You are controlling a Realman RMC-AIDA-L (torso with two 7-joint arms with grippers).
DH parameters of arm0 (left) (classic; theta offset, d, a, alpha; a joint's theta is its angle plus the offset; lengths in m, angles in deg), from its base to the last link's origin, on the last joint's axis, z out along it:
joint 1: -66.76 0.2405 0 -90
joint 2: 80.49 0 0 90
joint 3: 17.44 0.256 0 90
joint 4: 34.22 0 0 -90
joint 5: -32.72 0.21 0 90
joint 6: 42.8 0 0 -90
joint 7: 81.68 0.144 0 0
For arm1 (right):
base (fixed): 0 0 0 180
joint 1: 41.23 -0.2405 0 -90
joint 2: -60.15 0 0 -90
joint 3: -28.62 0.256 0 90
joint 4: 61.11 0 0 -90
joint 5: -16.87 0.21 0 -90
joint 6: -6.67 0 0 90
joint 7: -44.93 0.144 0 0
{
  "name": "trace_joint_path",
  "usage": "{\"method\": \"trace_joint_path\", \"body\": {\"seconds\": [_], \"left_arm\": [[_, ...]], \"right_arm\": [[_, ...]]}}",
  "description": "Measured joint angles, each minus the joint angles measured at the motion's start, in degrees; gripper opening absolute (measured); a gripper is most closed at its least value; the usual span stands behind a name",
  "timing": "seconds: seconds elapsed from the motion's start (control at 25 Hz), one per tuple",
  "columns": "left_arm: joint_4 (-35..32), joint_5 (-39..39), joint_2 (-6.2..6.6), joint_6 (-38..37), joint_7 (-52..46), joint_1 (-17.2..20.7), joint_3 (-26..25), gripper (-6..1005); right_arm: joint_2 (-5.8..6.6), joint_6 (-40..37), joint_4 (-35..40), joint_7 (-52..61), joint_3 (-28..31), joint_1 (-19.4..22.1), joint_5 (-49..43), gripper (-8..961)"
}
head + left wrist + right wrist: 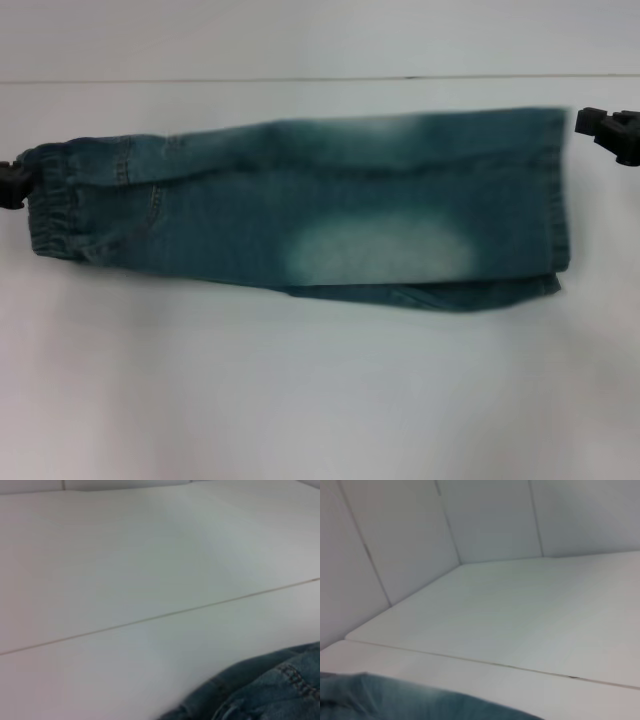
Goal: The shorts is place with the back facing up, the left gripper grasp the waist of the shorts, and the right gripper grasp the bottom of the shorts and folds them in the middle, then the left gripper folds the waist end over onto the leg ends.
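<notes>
The blue denim shorts (300, 220) lie across the white table, doubled lengthwise, with a lower layer peeking out along the near edge. The elastic waist (55, 205) points left and the leg ends (555, 200) point right. My left gripper (12, 185) is at the left edge of the head view, right against the waistband. My right gripper (600, 128) hovers just beyond the far corner of the leg ends, a small gap away from the cloth. In the left wrist view, stitched denim (270, 690) fills the corner. In the right wrist view, a strip of denim (395, 700) shows.
The white table (300, 400) stretches well beyond the shorts toward me. A thin seam (300, 79) runs across it behind the shorts. White wall panels (485, 515) rise at the far end.
</notes>
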Motion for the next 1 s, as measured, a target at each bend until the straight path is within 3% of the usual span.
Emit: {"method": "trace_joint_path", "body": {"seconds": [0.48,0.72,1.0], "left_arm": [[2.3,-2.9,0.14,7.4,0.2,-0.6,6.0,49],[3.6,-2.8,0.14,9.3,0.3,-1.5,6.7,49],[6.7,0.1,0.49,14.6,-0.3,-3.3,11.0,49]], "right_arm": [[0.14,7.5,-5.3,-0.6,-1.9,-2.5,-0.3,20],[0.25,8.5,-5.0,-0.8,-2.5,-2.3,-0.3,21],[0.11,8.5,-4.9,-1.5,-2.1,-1.8,0.0,21]]}}
